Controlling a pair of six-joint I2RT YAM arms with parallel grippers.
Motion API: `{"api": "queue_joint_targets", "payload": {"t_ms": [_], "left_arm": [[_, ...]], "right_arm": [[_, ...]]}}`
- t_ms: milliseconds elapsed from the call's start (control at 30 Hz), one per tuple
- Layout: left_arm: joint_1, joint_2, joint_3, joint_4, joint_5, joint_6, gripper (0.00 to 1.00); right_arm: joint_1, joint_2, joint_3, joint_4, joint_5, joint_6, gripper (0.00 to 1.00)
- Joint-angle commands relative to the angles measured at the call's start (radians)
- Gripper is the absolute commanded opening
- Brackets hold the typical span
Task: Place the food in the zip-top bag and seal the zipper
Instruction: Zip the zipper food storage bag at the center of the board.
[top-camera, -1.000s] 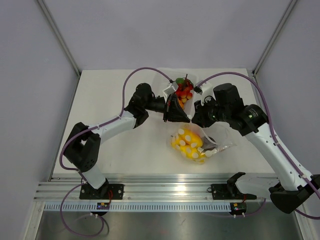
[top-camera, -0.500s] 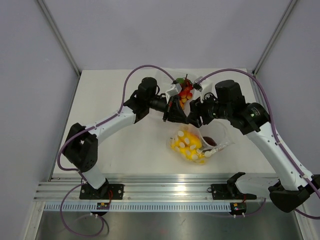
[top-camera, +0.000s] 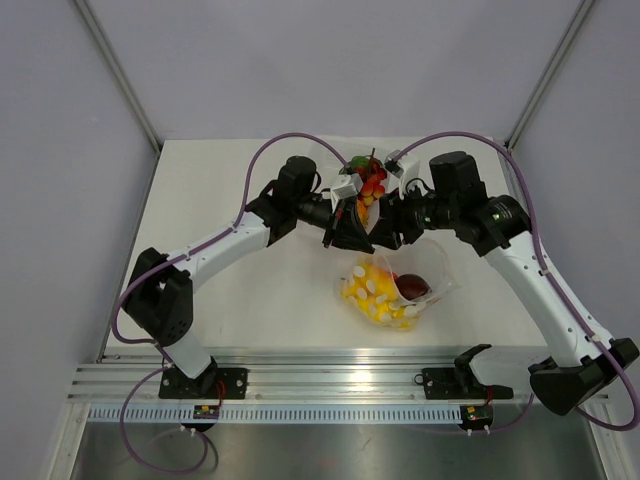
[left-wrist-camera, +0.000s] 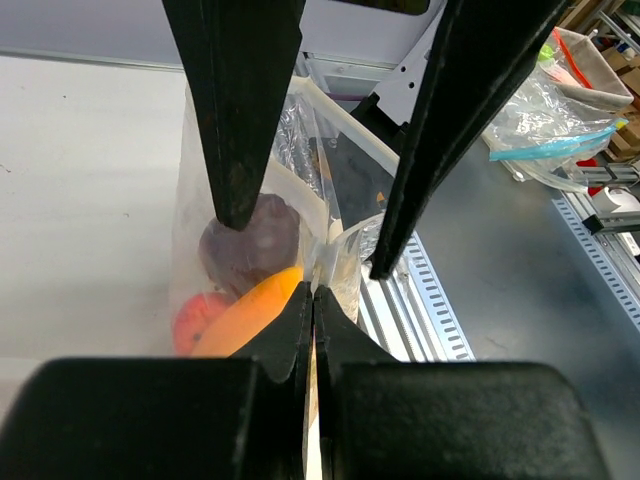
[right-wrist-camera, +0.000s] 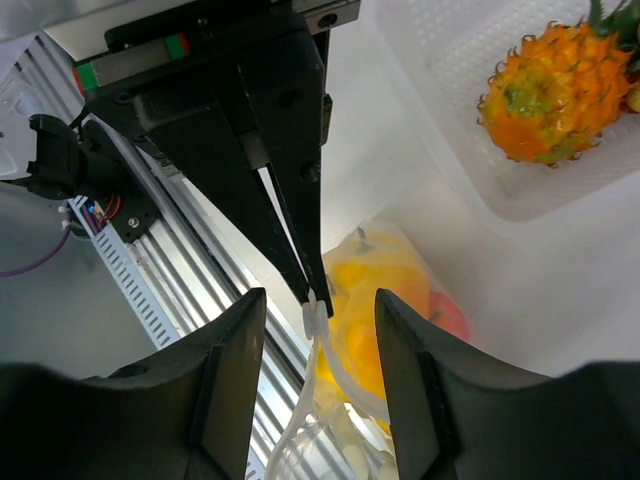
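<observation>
The zip-top bag (top-camera: 432, 268) hangs low over the table, with yellow food (top-camera: 372, 288) and a dark purple piece (top-camera: 413, 286) inside. My left gripper (top-camera: 351, 232) is shut on the bag's rim, its tips (left-wrist-camera: 313, 292) pinched together on the plastic. The right gripper (top-camera: 386, 230) faces it, open. In the right wrist view the zipper (right-wrist-camera: 322, 335) runs between the right gripper's (right-wrist-camera: 320, 310) spread fingers without touching them. The left wrist view looks into the bag at the purple piece (left-wrist-camera: 250, 245), an orange piece (left-wrist-camera: 245, 315) and a red one (left-wrist-camera: 193, 320).
A white-translucent tray (top-camera: 334, 177) behind the grippers holds red, orange and green toy food (top-camera: 368, 180), including an orange pineapple (right-wrist-camera: 545, 95). The metal rail (top-camera: 330, 382) runs along the near table edge. Purple cables loop over both arms.
My right gripper has opened and moved left, close to the left gripper. A dark purple piece now lies in the bag. The left gripper keeps its hold on the rim.
</observation>
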Motion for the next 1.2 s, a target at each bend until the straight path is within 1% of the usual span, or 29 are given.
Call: {"api": "queue_joint_targets", "payload": {"t_ms": [0,33,67,133,167,267,300,367,400,500,533,600,633,733,767,833,867,1033,1133,1167], "left_arm": [[-0.005,-0.055,0.043,0.008,0.016,0.027,0.00],[-0.005,-0.055,0.045,0.008,0.013,0.027,0.00],[-0.004,-0.054,0.046,0.008,0.013,0.027,0.00],[-0.005,-0.055,0.049,0.008,0.008,0.027,0.00],[-0.005,-0.055,0.049,0.008,0.008,0.027,0.00],[-0.004,-0.054,0.049,0.008,0.003,0.027,0.00],[-0.004,-0.054,0.051,0.008,0.002,0.027,0.00],[-0.002,-0.055,0.051,0.008,0.000,0.027,0.00],[-0.002,-0.054,0.048,0.010,0.000,0.027,0.00],[-0.002,-0.054,0.048,0.016,-0.003,0.027,0.00],[-0.002,-0.052,0.049,0.017,-0.001,0.027,0.00],[-0.002,-0.054,0.046,0.019,-0.001,0.027,0.00],[-0.002,-0.054,0.046,0.019,-0.003,0.027,0.00],[-0.002,-0.052,0.048,0.020,-0.004,0.027,0.00],[-0.002,-0.054,0.049,0.020,-0.006,0.026,0.00],[-0.001,-0.054,0.048,0.020,-0.010,0.024,0.00],[-0.001,-0.054,0.048,0.020,-0.010,0.024,0.00],[0.027,-0.069,0.040,0.031,-0.020,0.001,0.00],[0.073,-0.092,0.014,0.107,0.003,-0.080,0.00],[0.082,-0.112,-0.021,0.191,0.005,-0.139,0.00]], "right_arm": [[-0.004,0.011,0.006,0.012,-0.097,0.001,0.54],[-0.004,0.014,0.006,0.009,-0.104,0.001,0.52],[-0.004,0.013,-0.001,0.010,-0.105,0.001,0.47],[-0.004,0.008,-0.007,0.012,-0.102,0.001,0.43],[-0.004,0.007,-0.013,0.012,-0.102,0.001,0.38],[-0.005,0.001,-0.019,0.006,-0.104,-0.002,0.38],[-0.002,-0.001,-0.021,0.003,-0.104,-0.004,0.41],[-0.004,-0.004,-0.028,-0.002,-0.102,-0.005,0.43],[-0.004,-0.006,-0.031,-0.003,-0.101,-0.005,0.47],[-0.005,-0.010,-0.043,-0.006,-0.085,-0.005,0.47],[-0.004,-0.013,-0.050,-0.006,-0.085,-0.005,0.43],[-0.004,-0.021,-0.054,-0.005,-0.082,-0.004,0.41],[-0.004,-0.022,-0.057,-0.002,-0.078,-0.002,0.35],[-0.004,-0.035,-0.063,0.007,-0.068,0.002,0.27],[-0.004,-0.038,-0.065,0.010,-0.067,0.004,0.21],[-0.004,-0.044,-0.065,0.010,-0.058,0.007,0.15],[-0.004,-0.047,-0.065,0.010,-0.051,0.008,0.10],[-0.004,-0.082,-0.073,0.000,-0.001,0.018,0.04],[-0.004,-0.104,-0.079,-0.031,0.025,0.021,0.01],[-0.004,-0.110,-0.083,-0.039,0.030,0.022,0.01]]}}
